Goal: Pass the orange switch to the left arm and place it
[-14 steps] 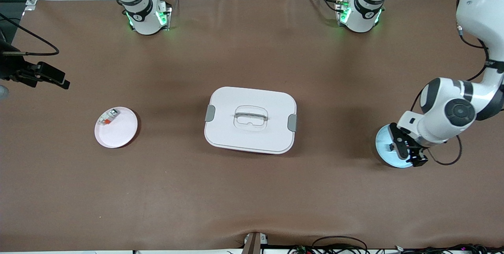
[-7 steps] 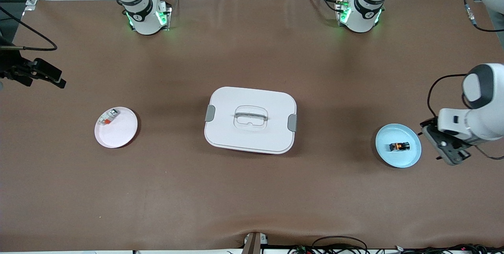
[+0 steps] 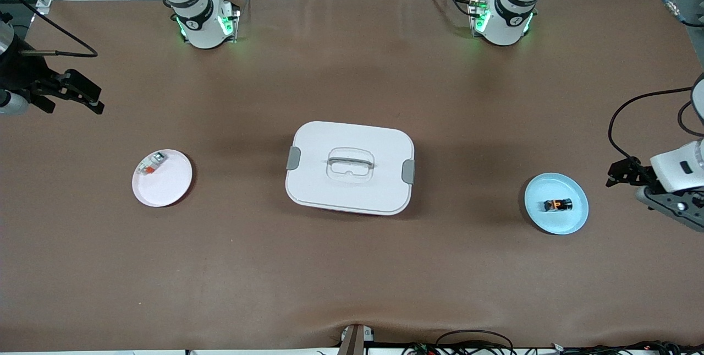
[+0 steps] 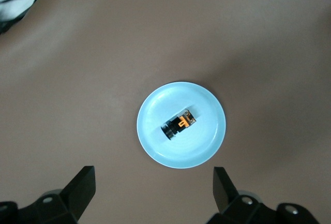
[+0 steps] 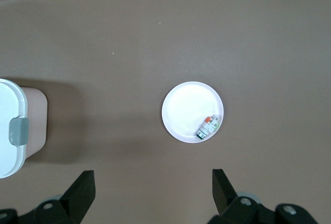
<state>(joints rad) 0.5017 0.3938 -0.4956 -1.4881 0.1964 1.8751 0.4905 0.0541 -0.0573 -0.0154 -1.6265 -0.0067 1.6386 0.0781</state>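
The orange switch (image 3: 557,205) lies on a light blue plate (image 3: 573,224) toward the left arm's end of the table. It also shows in the left wrist view (image 4: 179,124) on that plate (image 4: 207,146). My left gripper (image 3: 620,172) is open and empty, raised over the table edge beside the blue plate; its jaws stand wide apart in the left wrist view (image 4: 153,182). My right gripper (image 3: 82,93) is open and empty, high over the right arm's end of the table (image 5: 152,182). The white box (image 3: 350,168) stands shut in the middle.
A pale pink plate (image 3: 170,185) toward the right arm's end holds a white-grey piece with an orange-red mark (image 3: 151,163). The right wrist view shows this plate (image 5: 183,107), the piece (image 5: 208,127) and a corner of the box (image 5: 8,125). Cables lie along the front edge.
My left gripper was down on the blue plate; it has let go of the orange switch and drawn up and away toward the table's end. My right gripper shifted slightly.
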